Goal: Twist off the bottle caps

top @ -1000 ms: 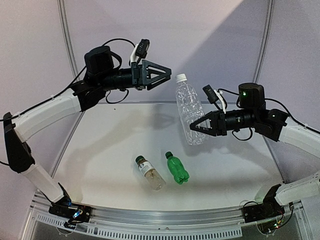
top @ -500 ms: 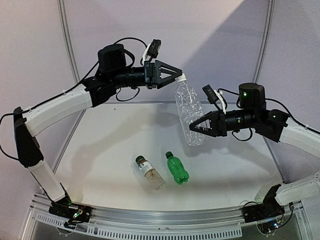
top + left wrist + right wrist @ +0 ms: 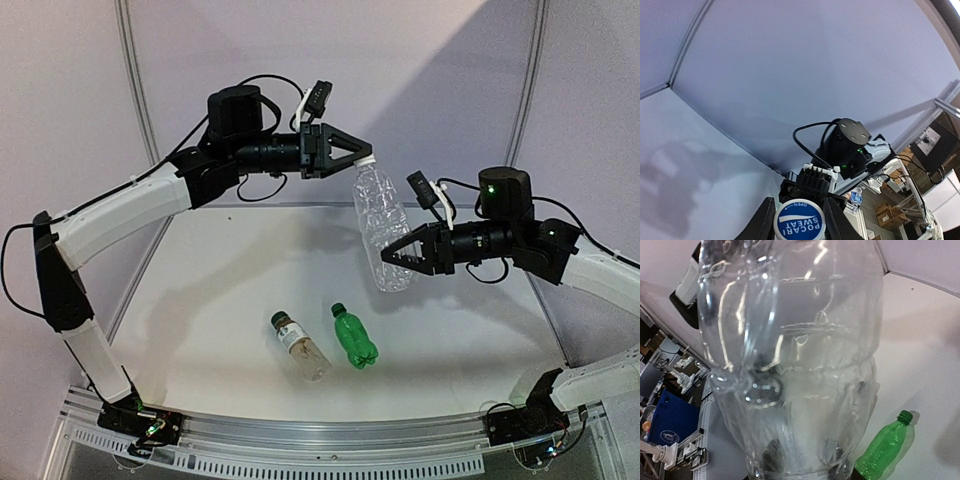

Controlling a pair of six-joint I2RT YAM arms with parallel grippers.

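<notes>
The clear ribbed bottle (image 3: 382, 235) is colourless, banded with ridges. Its white cap (image 3: 800, 221) bears a blue disc with white lettering. Toward the white table's (image 3: 200, 300) front edge lie a bright green bottle (image 3: 354, 338) and a labelled bottle (image 3: 300, 347), its label white and brown. The left hand (image 3: 362, 153) and right hand (image 3: 392, 258) are black.

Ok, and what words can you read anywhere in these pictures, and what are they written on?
"POCARI SWEAT": on the blue disc on top of the white cap of the clear bottle; it is upside down in the left wrist view.
"OPEN": small, at the edge of the same cap.
Label on the small lying bottle: too small to read.
Mark on the blue box: too blurred to read.
</notes>
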